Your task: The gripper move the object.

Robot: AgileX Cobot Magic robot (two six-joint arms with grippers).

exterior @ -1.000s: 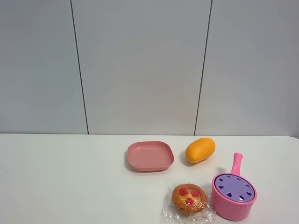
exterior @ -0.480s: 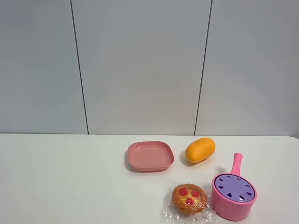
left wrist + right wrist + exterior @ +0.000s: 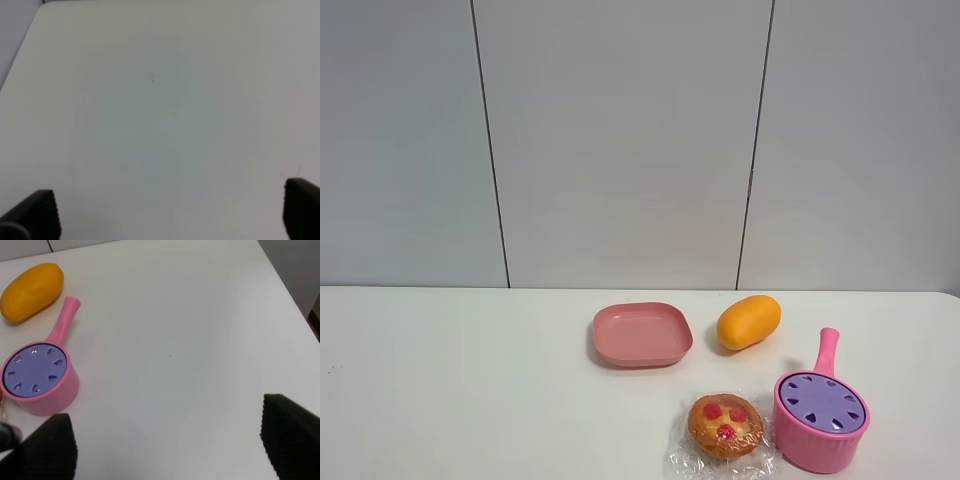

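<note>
On my right wrist view, the black two-fingered right gripper (image 3: 165, 440) had its jaws wide apart, with nothing between them, only bare white bench (image 3: 190, 330). The black left gripper (image 3: 170, 212) was also open and empty, over a bare part of the bench toward the left edge.

The short purple cylindrical canister with the lavender slotted lid (image 3: 34, 371) sat inside the pink ribbed plastic pot with the handle (image 3: 57, 390), near the front right corner of the bench. Only its lid showed above the pot's rim. The orange oval fruit (image 3: 31, 291) lay behind the pot, and the small wrapped tart (image 3: 724, 425) was just beside it on the left. The pink square plate (image 3: 641, 334) stood further back, near the middle.

I judged the canister to be light, stiff plastic and probably smooth, so it could slip. Because the pot wall hid its side, I thought I must take it from above, by the lid edge. The light pot could lift together with it.
</note>
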